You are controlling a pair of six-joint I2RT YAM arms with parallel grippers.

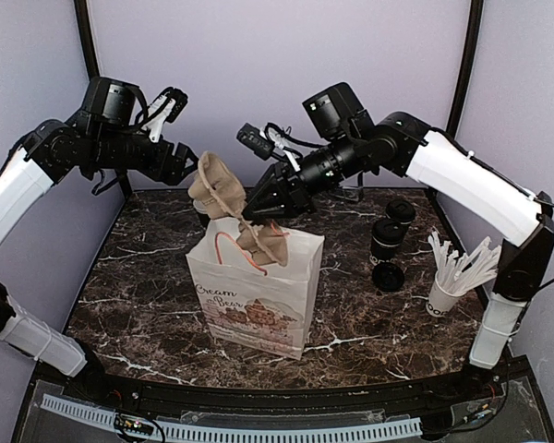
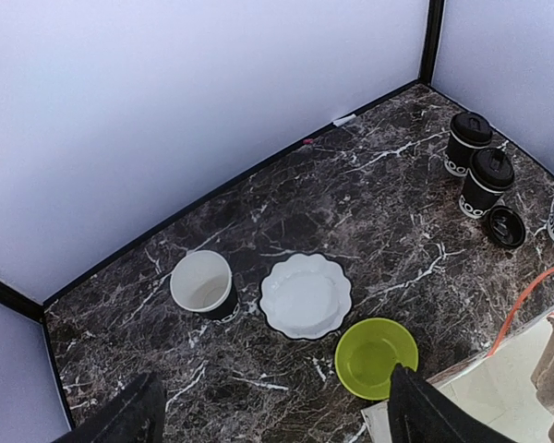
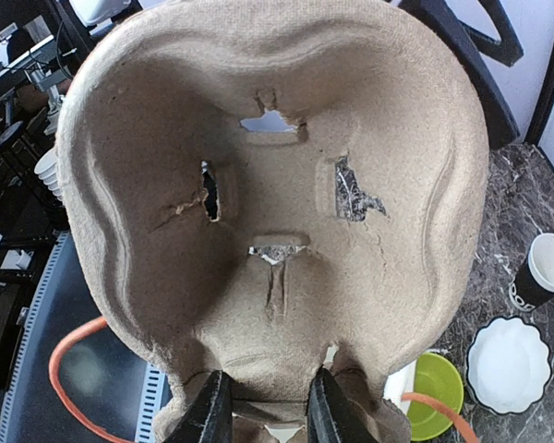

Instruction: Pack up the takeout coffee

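As the overhead camera shows it, the right gripper (image 1: 251, 212) is clamped on a brown pulp cup carrier (image 1: 217, 189). The carrier stands tilted with its lower end in the mouth of a white paper bag (image 1: 258, 300). The left gripper (image 1: 183, 169) hangs just beside the carrier's upper end; contact cannot be judged here. On the marble table (image 1: 138, 305), right of the bag, stand the front lidded cup (image 1: 388, 238) and the back lidded cup (image 1: 400, 212), close together and well apart from both grippers. A loose black lid (image 1: 388, 277) lies near them, and a white cup of sticks (image 1: 443, 293) stands further right.

From the left wrist, the two fingers (image 2: 134, 415) stand wide apart with nothing between them. Both lidded cups sit far off at the upper right. Below the fingers are a lidless black cup (image 2: 201, 284), a white scalloped plate (image 2: 305, 295) and a green bowl (image 2: 376, 355).

From the right wrist, the carrier fills the frame, its narrow middle pinched between the fingers (image 3: 212, 411). No lidded cup shows in this view.
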